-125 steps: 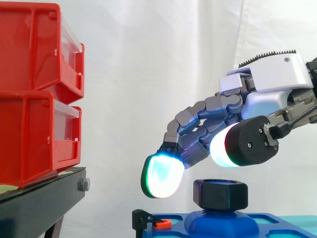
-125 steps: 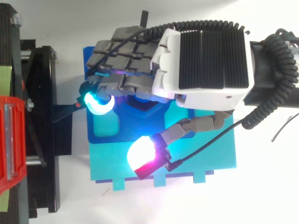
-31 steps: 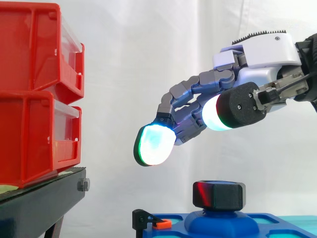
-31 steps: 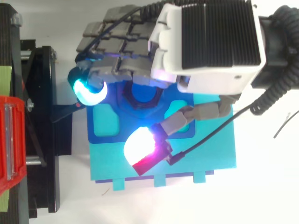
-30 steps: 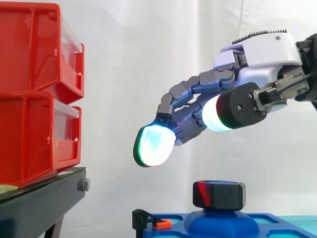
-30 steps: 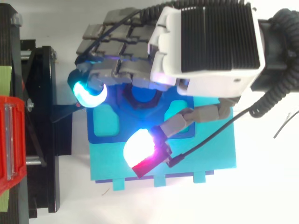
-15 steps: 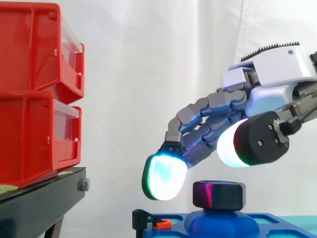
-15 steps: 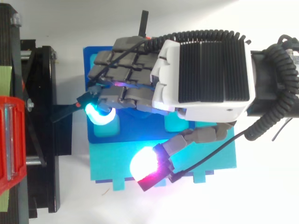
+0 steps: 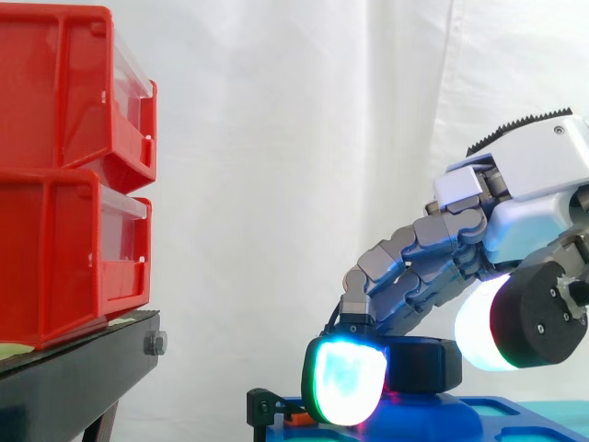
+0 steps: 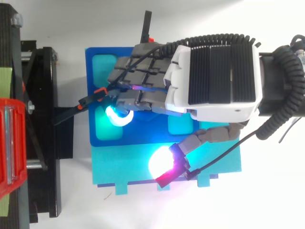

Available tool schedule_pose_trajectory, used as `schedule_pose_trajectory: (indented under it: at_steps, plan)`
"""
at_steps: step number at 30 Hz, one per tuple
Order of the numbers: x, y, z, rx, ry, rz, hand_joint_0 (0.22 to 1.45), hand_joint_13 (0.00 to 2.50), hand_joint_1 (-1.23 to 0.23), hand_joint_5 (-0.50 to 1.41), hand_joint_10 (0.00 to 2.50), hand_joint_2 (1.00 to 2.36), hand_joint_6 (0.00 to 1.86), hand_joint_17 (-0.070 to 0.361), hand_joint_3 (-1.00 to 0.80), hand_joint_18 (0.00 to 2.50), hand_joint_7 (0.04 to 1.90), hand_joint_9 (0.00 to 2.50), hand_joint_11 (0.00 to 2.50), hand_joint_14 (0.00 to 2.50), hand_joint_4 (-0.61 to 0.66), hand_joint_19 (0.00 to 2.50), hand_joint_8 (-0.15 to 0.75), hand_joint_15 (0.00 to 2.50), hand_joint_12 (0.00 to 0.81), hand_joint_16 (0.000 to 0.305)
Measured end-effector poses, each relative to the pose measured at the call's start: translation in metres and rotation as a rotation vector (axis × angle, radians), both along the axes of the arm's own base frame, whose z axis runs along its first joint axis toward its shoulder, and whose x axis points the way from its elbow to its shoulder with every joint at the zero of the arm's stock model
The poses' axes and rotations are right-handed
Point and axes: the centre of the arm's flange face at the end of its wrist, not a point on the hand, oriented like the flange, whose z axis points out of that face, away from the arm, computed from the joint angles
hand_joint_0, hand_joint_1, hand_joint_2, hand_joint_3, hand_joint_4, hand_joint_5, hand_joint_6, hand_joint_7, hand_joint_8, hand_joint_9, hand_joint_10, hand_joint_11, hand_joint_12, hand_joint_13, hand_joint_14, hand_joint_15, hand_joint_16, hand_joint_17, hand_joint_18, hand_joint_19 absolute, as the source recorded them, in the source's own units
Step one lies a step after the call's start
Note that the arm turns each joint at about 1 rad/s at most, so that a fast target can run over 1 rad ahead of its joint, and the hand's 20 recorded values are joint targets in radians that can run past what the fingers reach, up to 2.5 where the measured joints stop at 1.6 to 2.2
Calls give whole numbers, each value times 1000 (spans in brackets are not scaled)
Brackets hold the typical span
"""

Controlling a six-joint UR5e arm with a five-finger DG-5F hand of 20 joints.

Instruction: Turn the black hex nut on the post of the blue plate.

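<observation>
Black hex nut (image 9: pixel 421 368) sits on the raised boss in the middle of the blue plate (image 9: pixel 525 411), low and right of centre in the side view. The post itself is hidden under it. The plate lies on a cyan base (image 10: pixel 119 169) just right of the black stand (image 9: pixel 83 373), which carries the red bins (image 9: pixel 64 175) at far left.

The hand (image 10: pixel 217 76) is reaching over the nut from the right. From the top view it covers the plate's middle, so I get no look at the nut there. Makes sense to me: a nut this squat has to be caged from the side with the fingers curling down to twist it, so the palm is tilted, right of the post and held low. It does not have hold of the nut, because the thumb is well clear of it in the side view.

A black clip with an orange tab (image 10: pixel 95 93) reaches onto the plate's left edge from the stand, probably pinning it so it doesn't spin along.

Versus half a second back, the hand has dropped from clear air above the nut to nut level and slid right. A second back it was higher still, with the post top showing from above. Nut and plate are in the same spot.
</observation>
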Motion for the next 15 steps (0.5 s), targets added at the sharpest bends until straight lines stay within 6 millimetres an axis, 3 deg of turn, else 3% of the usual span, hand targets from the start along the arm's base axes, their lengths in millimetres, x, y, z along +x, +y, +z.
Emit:
schedule_pose_trajectory:
  at_steps: [15]
  plan:
    - [0, -14, 2, 10, -9, 13, 456, 319, -492, -179, 0, 1000, 502, 119, -500, 206, 835, 398, 0, 0, 245, 174, 286, 13, 398, 53]
